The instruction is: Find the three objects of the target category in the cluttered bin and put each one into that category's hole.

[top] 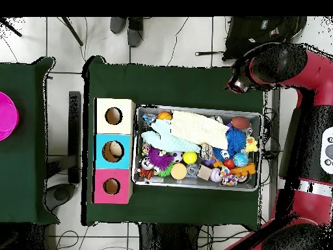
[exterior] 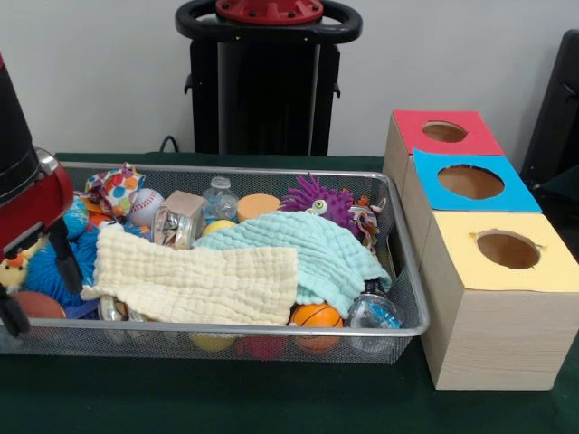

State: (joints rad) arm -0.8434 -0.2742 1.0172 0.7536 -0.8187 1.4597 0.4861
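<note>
A wire mesh bin (exterior: 398, 336) holds mixed toys under a cream cloth (exterior: 194, 280) and a mint cloth (exterior: 312, 253). Among them are a purple spiky toy (exterior: 317, 199), a baseball (exterior: 145, 206), a small basketball (exterior: 317, 316), a wooden block (exterior: 185, 203), an orange disc (exterior: 258, 205) and a blue spiky ball (exterior: 54, 267). My gripper (exterior: 36, 289) hangs at the bin's left end. Its fingers (exterior: 65, 258) stand apart, open, with a brown ball (exterior: 38, 306) in the bin behind them. In the overhead view the arm (top: 260, 68) hides the gripper.
To the right of the bin stand three wooden boxes with round holes: red-topped (exterior: 443, 133), blue-topped (exterior: 470, 181) and yellow-topped (exterior: 507, 249). Seen from overhead, the blue box's hole (top: 115, 150) shows something pale inside. A pink dish (top: 5, 116) sits on a separate table.
</note>
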